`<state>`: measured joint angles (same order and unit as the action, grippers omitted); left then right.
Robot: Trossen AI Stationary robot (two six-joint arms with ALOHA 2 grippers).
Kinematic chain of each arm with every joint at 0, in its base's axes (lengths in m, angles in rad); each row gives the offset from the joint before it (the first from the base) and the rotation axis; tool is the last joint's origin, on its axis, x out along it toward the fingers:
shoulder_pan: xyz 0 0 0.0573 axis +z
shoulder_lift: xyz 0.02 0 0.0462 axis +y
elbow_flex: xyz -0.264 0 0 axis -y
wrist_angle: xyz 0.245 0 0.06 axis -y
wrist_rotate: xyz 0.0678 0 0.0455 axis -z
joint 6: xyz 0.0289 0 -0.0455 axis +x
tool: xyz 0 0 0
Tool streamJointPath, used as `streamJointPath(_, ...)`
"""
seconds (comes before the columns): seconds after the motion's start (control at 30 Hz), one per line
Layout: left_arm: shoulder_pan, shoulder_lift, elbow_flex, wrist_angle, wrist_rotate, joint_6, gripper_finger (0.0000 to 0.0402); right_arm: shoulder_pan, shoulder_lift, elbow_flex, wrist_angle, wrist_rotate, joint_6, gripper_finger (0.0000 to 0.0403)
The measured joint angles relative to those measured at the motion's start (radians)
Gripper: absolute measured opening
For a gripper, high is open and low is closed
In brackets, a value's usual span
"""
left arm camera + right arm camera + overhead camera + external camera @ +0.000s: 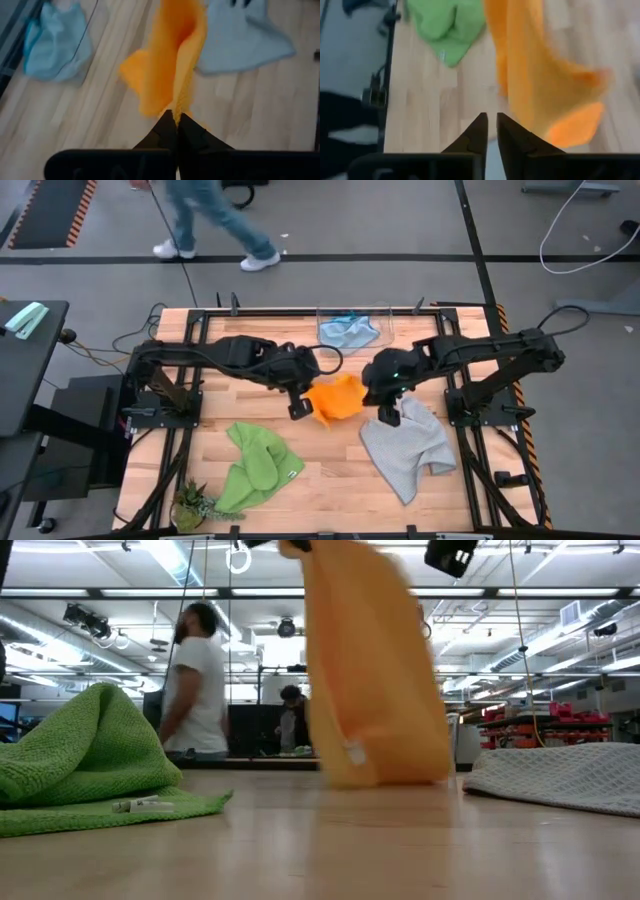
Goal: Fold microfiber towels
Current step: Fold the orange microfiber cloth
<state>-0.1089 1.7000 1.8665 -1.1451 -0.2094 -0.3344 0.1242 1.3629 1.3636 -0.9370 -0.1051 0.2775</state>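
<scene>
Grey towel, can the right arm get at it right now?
Probably yes. The right gripper is open and empty, high above the grey towel's left edge, with nothing lying on it. The left gripper alone holds the orange towel.

Orange towel (375,670): blurred, top cut off by frame edge in low view; walking person (215,220) cropped above the waist.
</scene>
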Motion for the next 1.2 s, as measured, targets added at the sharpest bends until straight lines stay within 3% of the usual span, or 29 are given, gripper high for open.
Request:
streamJointPath(0.2,-0.025,-0.002,0.082,-0.068,0.015,-0.022,0.0002,0.014,0.049,-0.001,-0.004,-0.006,-0.126,0.0093)
streamJointPath(0.6,-0.101,0.013,0.084,-0.078,0.237,-0.026,0.0002,-0.073,0.070,0.000,0.216,-0.009,-0.440,0.0124)
streamJointPath(0.77,-0.146,0.013,0.097,-0.080,0.313,-0.097,0.0002,-0.093,0.120,0.000,0.367,-0.147,-0.543,0.0121)
streamJointPath(0.93,-0.192,0.013,0.140,-0.079,0.317,-0.182,0.0002,-0.116,0.211,0.000,0.414,-0.319,-0.575,0.0115)
streamJointPath(1.2,-0.244,0.013,0.163,-0.071,0.318,-0.284,0.0002,-0.113,0.331,0.000,0.462,-0.408,-0.708,0.0105)
